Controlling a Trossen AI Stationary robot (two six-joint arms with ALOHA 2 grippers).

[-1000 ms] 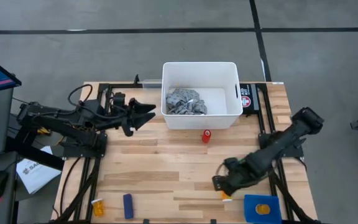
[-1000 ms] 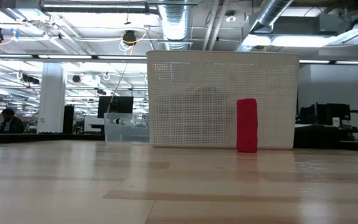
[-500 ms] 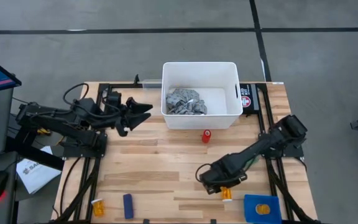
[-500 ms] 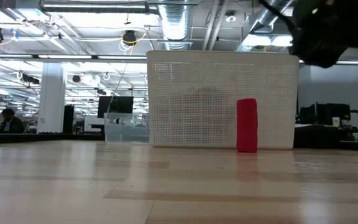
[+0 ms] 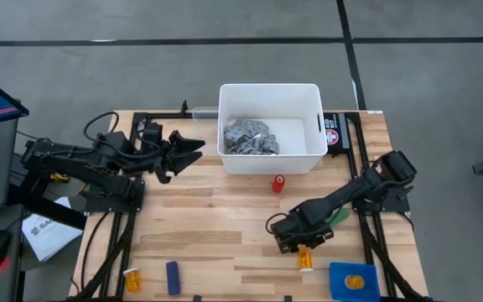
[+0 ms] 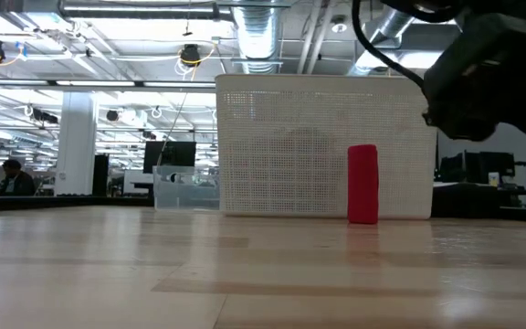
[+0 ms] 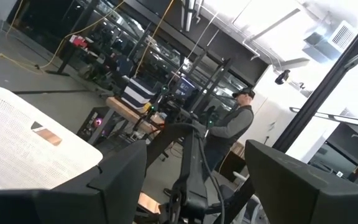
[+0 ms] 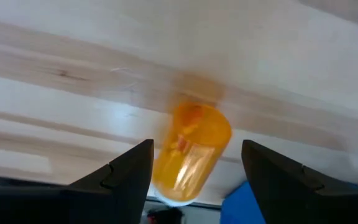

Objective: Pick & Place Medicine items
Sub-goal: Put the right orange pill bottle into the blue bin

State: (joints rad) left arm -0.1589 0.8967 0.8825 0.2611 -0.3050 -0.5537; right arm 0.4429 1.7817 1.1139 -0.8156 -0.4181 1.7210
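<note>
An orange pill bottle (image 8: 191, 152) lies on its side on the wooden table near the front right, also seen in the high view as the orange pill bottle (image 5: 305, 260). My right gripper (image 8: 194, 180) points steeply down over it, open. One finger stands on either side of the bottle and neither touches it. A second orange bottle (image 5: 131, 275) lies at the front left. My left gripper (image 5: 189, 151) hovers open and roughly level, left of the white bin (image 5: 225, 126). The bin holds a grey rag (image 5: 250, 137).
A red upright item (image 5: 278, 183) stands just in front of the bin. A blue item (image 5: 173, 277) lies at the front left and a blue box (image 5: 353, 281) at the front right corner. Bare wood lies in the table's middle. A person shows in the room beyond.
My right gripper has come down toward the table, shifted a little toward the table's left edge, and tipped more steeply downward over the orange bottle. Its arm now shows at the low view's upper right. The bottle has stayed where it was.
</note>
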